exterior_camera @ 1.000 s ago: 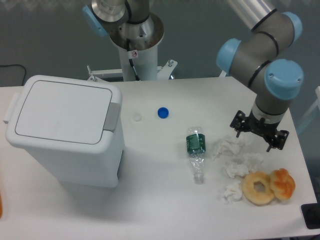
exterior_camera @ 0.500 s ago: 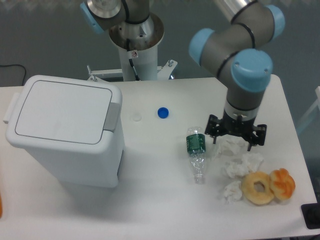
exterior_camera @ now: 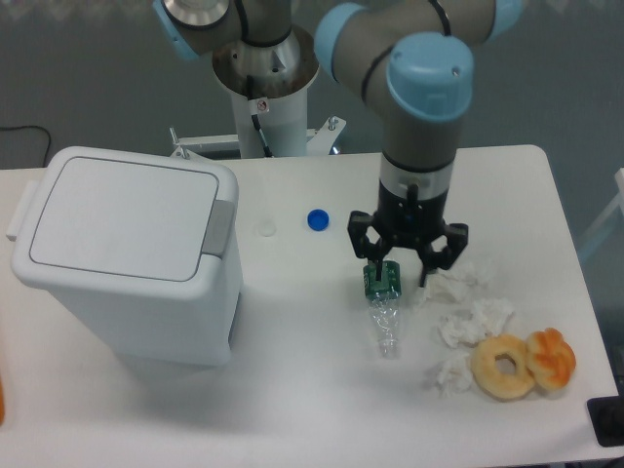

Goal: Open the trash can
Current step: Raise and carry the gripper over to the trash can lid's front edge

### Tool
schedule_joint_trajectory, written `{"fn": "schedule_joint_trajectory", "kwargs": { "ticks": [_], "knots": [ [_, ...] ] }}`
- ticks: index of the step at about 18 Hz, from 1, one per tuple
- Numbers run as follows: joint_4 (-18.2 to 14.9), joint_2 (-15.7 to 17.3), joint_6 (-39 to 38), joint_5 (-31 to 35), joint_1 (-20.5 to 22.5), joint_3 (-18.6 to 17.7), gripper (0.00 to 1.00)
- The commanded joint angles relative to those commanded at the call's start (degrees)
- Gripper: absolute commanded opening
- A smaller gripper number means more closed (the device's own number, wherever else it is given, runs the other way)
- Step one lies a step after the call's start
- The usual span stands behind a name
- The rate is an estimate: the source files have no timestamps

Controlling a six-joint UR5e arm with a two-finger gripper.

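Camera view: gripper (exterior_camera: 408, 263), fingers spread and empty, hovers above the plastic bottle (exterior_camera: 382, 293) (mid-table). Well to its left stands the trash can (exterior_camera: 125, 255), lid flat. Best approach: descend squarely onto the grey push tab (exterior_camera: 219, 226) and press firmly.

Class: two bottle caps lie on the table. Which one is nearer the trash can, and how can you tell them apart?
The white cap. It lies close beside the trash can, pale against the table, while the blue cap sits farther right.
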Motion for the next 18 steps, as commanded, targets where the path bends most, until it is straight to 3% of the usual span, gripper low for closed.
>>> {"fn": "schedule_joint_trajectory", "kwargs": {
  "ticks": [5, 9, 18],
  "knots": [
    [-1.8, 3.0, -4.5, -5.5, -1.5, -0.2, 0.0],
    [-1.7, 3.0, -7.7, -7.2, -4.7, -0.4, 0.0],
    [-2.5, 4.9, -10.2, -10.4, -7.0, -0.7, 0.0]
  ]
}}
